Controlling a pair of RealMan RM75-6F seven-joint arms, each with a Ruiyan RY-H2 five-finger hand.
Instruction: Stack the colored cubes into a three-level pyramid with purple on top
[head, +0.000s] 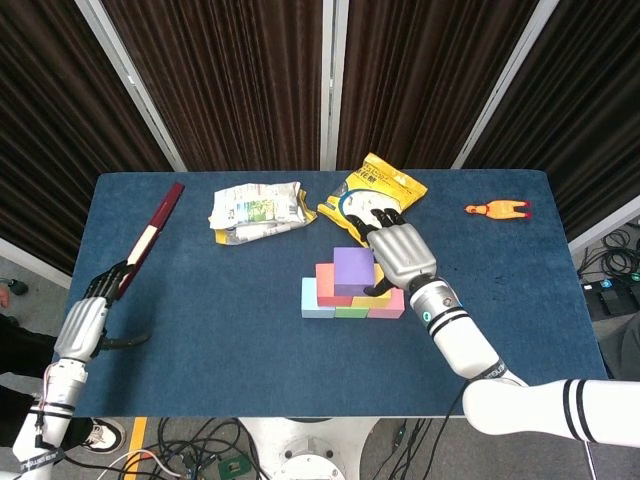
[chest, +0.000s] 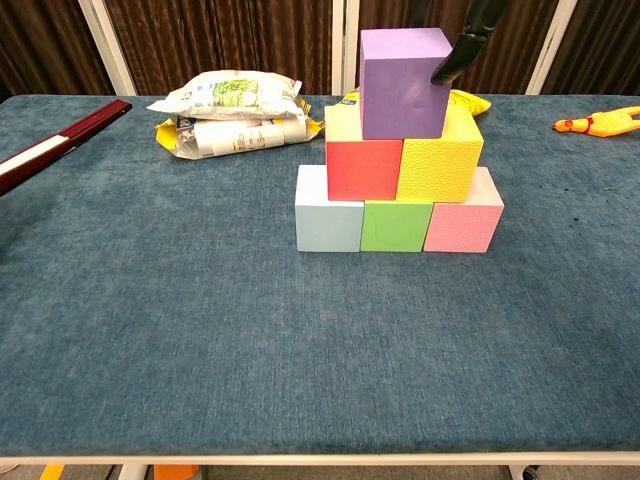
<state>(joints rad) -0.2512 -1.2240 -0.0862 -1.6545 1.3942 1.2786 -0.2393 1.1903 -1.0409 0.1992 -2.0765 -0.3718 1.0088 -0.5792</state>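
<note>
The blue bench fills the middle of the frame. At its centre stands the pyramid: light blue cube, green cube and pink cube below, red cube and yellow cube above — the purple cube on top. The right hand hangs just right of the purple cube, fingers spread, a fingertip at its upper right edge; whether it touches is unclear. The left hand sits at the lower left, spread open, holding nothing.
</note>
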